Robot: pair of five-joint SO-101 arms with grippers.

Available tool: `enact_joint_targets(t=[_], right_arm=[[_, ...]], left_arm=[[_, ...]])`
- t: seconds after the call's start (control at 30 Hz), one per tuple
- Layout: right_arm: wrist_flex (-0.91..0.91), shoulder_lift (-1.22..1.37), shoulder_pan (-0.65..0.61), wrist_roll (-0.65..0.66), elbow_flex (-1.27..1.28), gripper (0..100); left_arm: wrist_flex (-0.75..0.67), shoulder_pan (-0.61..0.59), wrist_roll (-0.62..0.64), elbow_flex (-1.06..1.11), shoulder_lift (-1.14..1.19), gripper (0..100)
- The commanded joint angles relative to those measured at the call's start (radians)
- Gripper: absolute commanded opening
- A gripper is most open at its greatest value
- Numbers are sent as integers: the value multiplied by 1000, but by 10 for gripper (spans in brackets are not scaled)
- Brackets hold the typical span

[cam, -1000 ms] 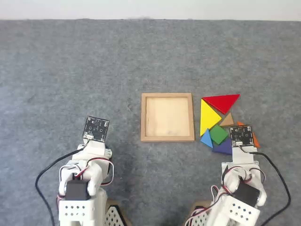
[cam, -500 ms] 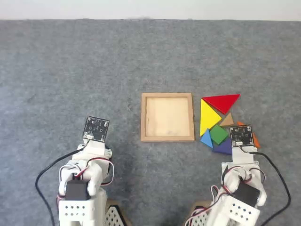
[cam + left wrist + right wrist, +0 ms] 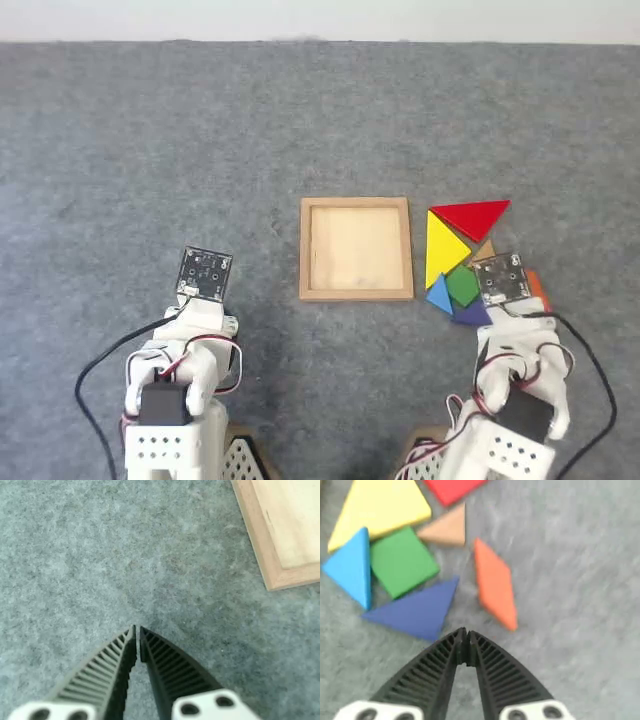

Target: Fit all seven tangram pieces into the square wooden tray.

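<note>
Motion shows in the right arm (image 3: 515,350) alone: in the high view we have pushed its wrist up-frame and slightly left, so it now covers the lower right of the tangram pieces (image 3: 440,248). Our right gripper (image 3: 463,632) is closed and empty, its tips just short of the navy triangle (image 3: 415,611) and the orange parallelogram (image 3: 495,582). All seven pieces lie on the carpet (image 3: 150,150), right of the bare tray (image 3: 355,204) at frame centre. Our left gripper (image 3: 136,630), also closed, rests near the tray's corner. We judge the first pick is starting.
</note>
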Motion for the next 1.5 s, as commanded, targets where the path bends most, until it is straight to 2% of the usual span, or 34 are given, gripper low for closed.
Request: enact_joint_targets(t=[0.0, 0.13, 0.23, 0.33, 0.63, 0.83, 0.93, 1.17, 1.27, 1.47], right_arm=[[22, 7, -36, 20, -155, 35], [65, 45, -61, 18, -287, 75], [68, 191, -79, 15, -390, 72], [64, 440, -120, 0, -522, 72], [137, 1372, -369, -282, -1126, 77], [122, 1770, -478, -391, -1395, 78], [81, 1894, -503, -440, -1445, 101], [36, 2023, -555, -508, -1447, 309], [51, 2032, -541, -601, -1444, 325], [-7, 2034, -503, -658, -1389, 325]], left_arm=[[5, -3, 9, -12, -20, 13], [5, -3, 9, -12, -20, 13], [5, -3, 9, -12, -20, 13], [5, -3, 9, -12, -20, 13], [5, -3, 9, -12, -20, 13], [5, -3, 9, -12, -20, 13], [5, -3, 9, -12, -20, 13], [5, -3, 9, -12, -20, 13], [5, -3, 9, -12, -20, 13], [5, -3, 9, -12, -20, 13]])
